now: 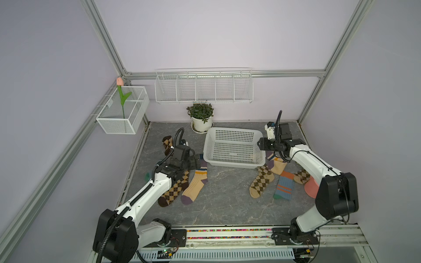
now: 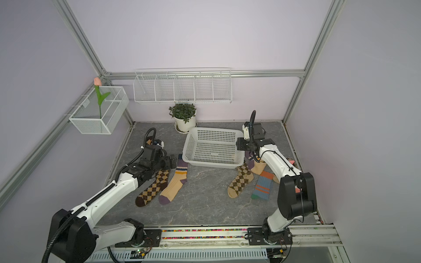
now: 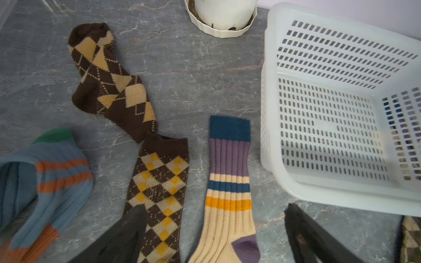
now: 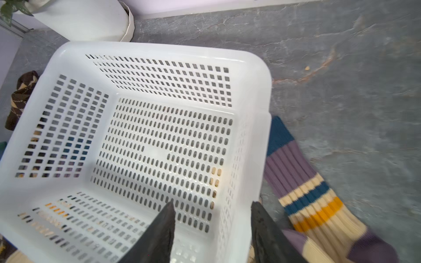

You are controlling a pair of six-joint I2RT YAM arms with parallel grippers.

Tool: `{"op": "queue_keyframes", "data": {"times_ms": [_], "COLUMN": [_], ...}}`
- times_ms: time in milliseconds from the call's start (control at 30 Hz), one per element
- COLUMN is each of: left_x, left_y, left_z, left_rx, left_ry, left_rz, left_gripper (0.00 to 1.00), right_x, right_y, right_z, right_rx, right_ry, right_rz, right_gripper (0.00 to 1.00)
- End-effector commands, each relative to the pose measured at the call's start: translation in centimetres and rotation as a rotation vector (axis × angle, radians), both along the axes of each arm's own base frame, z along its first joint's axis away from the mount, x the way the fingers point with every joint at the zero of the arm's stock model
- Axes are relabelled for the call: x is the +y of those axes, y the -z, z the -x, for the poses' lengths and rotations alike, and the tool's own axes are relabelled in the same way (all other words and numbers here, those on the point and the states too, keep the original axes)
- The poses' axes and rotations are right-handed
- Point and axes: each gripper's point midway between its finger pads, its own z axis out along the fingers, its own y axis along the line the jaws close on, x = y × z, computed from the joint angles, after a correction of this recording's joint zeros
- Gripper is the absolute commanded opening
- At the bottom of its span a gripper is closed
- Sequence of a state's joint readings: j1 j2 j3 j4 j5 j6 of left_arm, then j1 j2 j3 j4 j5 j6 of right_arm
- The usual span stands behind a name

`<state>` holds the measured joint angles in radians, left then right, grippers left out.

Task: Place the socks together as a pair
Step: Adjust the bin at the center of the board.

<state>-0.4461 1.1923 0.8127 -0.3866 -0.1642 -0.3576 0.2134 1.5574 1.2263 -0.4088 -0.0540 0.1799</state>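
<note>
The left arm (image 1: pixel 145 191) is hiding most of one blue sock (image 1: pixel 147 175). In a top view only its green toe is peeking out, left of the left hand (image 3: pixel 214 206). That hand is hovering with its fingers spread wide, pinching nothing. Under it a dark-brown argyle sock (image 3: pixel 159 193) and a cream sock (image 3: pixel 227 205) are lying side by side on the desk (image 1: pixel 223 205), with their feet running off the wrist view's edge. Ahead and to the left, a second dark-brown argyle sock (image 3: pixel 109 84) is lying crumpled.

The right hand (image 4: pixel 211 205) is standing astride the right wall of the white basket (image 1: pixel 232 137). Its fingers are apart and the inner one is clear of the wall. Whether the outer one is touching the rim is hard to tell. Just right of this hand a second cream sock (image 4: pixel 314 200) is lying outside the basket. Behind the hand a tan argyle sock (image 1: pixel 260 183) and a second blue sock (image 1: pixel 284 186) are lying in the open. The right arm (image 1: pixel 312 161) is masking half of a second tan argyle sock (image 1: pixel 301 176) and most of a pink thing (image 1: pixel 310 190).

Only the basket's own perforated floor is showing inside it. A wire bin (image 1: pixel 118 125) on the left wall is holding a tulip (image 1: pixel 119 81).
</note>
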Motion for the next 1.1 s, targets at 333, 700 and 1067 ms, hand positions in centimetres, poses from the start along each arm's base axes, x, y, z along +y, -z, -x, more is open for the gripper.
{"op": "queue_keyframes", "data": {"times_ms": [333,700,1067], "left_x": [1.7,1.3,1.2], "left_y": [3.9,4.1,3.6], "left_z": [1.3,1.0,1.0], "left_rx": [0.048,0.064,0.046], "left_ry": [-0.061,-0.044,-0.044], "left_rz": [-0.049,-0.055,-0.044], "left_gripper": [0.94,0.94,0.94], "right_x": [-0.3,0.7,1.2], "right_y": [4.1,6.0,5.7], "right_z": [-0.4,-3.8,-7.6], "right_rx": [0.114,0.142,0.110], "right_ry": [-0.039,-0.049,-0.032], "right_rz": [-0.076,-0.116,-0.148], "right_gripper": [0.57,0.30,0.13]}}
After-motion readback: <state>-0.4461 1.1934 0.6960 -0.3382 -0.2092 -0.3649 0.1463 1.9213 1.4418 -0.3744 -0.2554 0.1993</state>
